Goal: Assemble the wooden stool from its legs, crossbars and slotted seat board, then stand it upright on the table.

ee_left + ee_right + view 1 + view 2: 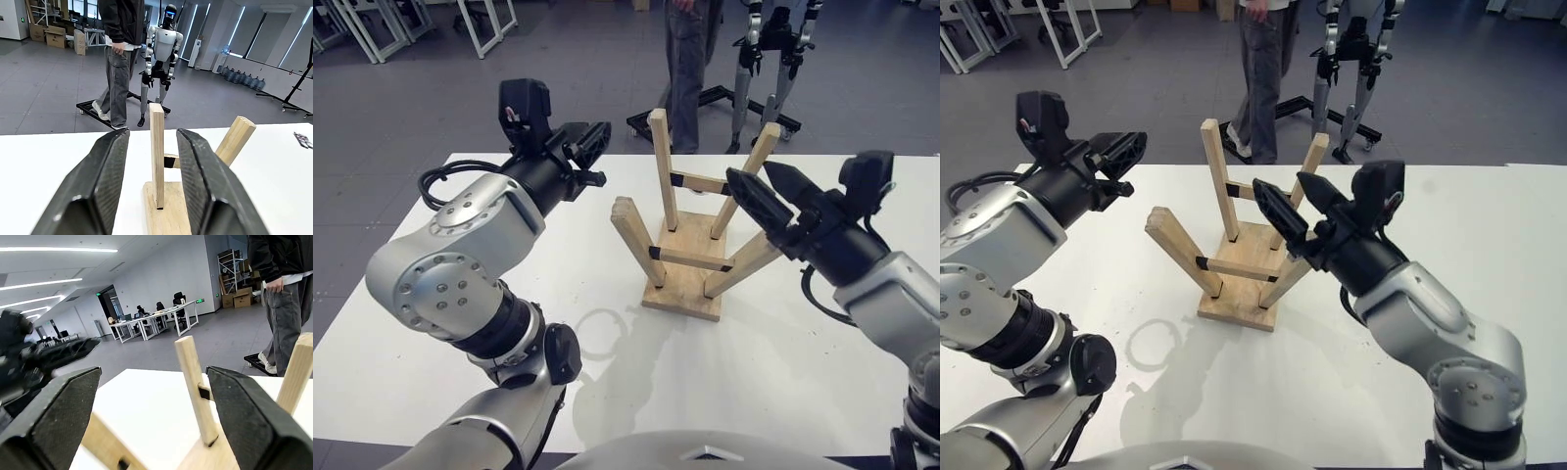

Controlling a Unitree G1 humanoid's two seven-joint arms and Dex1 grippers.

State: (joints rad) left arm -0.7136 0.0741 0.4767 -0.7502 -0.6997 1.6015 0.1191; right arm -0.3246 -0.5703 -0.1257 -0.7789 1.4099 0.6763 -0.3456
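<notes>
The wooden stool (pixel 683 257) sits in the centre of the left eye view, upside down on the white table (pixel 783 372). Its seat board (pixel 682 286) lies flat on the tabletop and its four legs point upward, splaying outward as they rise. The far left leg (pixel 662 166) stands nearly upright, while the near left leg (pixel 637 241) leans toward the left of the frame. The two right legs (pixel 745 174) lean toward the right. Crossbars (pixel 691 258) with dark ends join neighbouring legs partway up: one across the near side and one across the far side.

The left gripper (pixel 601 152) hangs in the upper left of the frame, above the table's far edge and well apart from the stool. Its fingers are spread and hold nothing.

The right gripper (pixel 752 174) is at centre right, right beside the stool's right legs. Its two dark fingers (pixel 759 204) are parted and point toward the stool. One finger overlaps the far right leg in the picture. Whether it touches the wood cannot be told.
</notes>
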